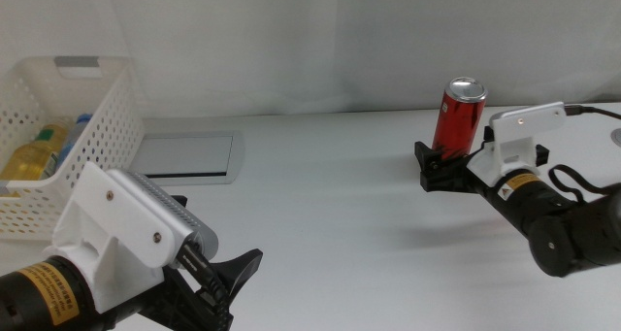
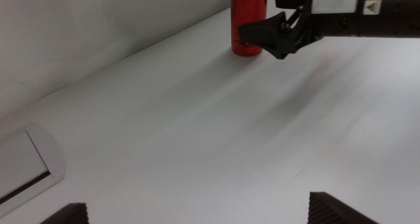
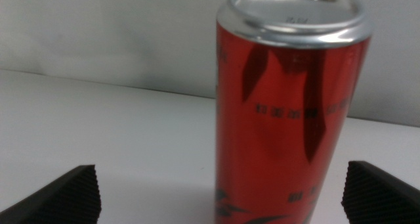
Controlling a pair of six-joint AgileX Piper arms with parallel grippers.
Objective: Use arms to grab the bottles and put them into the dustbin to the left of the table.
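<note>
Slim red aluminium can (image 1: 459, 115) stands upright right between the right gripper (image 1: 439, 165)'s wide-open jaws, nothing clamped yet; left gripper (image 1: 225, 290) waits open.

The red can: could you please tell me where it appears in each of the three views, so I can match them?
Middle view: the red can stands upright at right, between the open jaws of the right tool.
Left wrist view: red can at the top edge, partly behind the right tool.
Right wrist view: red can fills the centre, close up.
Shared landmark: the white table.
</note>
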